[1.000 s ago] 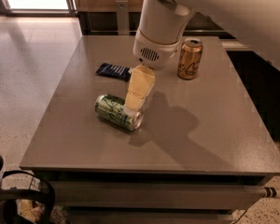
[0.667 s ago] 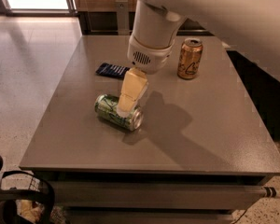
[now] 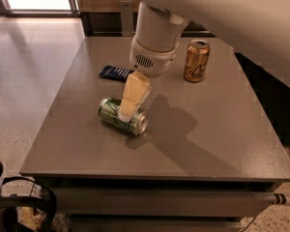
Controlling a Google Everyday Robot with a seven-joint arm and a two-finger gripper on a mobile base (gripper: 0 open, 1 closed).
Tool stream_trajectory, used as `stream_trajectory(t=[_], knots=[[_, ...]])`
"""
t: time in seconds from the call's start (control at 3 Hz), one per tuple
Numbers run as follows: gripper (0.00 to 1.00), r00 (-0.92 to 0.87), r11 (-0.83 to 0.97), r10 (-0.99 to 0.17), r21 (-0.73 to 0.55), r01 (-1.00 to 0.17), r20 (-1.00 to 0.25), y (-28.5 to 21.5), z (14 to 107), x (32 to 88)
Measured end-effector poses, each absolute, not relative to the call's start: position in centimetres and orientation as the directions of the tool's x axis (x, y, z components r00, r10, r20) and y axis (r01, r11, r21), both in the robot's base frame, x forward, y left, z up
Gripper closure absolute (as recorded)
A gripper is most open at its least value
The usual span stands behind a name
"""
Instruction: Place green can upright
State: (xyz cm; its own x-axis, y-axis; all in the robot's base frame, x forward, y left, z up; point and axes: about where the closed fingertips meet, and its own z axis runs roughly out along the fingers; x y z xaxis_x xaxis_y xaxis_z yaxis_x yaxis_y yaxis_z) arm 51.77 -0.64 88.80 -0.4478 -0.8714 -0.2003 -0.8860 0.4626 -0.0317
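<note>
My gripper [image 3: 126, 109] sits at the green can [image 3: 134, 123], lying sideways nearer the table's [image 3: 217, 134] left edge. I cannot tell if it grips. Grasping step, I judge; next, tip it upright.

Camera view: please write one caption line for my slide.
Gripper at the green can lying sideways on the table; orange-gold can stands behind.

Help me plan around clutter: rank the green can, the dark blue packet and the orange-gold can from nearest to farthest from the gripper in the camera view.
1. Green can, on its side right under the gripper.
2. Dark blue packet, flat, behind and left in view.
3. Orange-gold can, upright, back right.
</note>
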Motion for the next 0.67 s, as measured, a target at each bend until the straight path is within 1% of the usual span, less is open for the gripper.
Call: stream_trajectory(t=[0.67], knots=[[0.0, -0.465, 0.474, -0.877, -0.056, -0.879, -0.123, 1.9, 87.5, 50.9]])
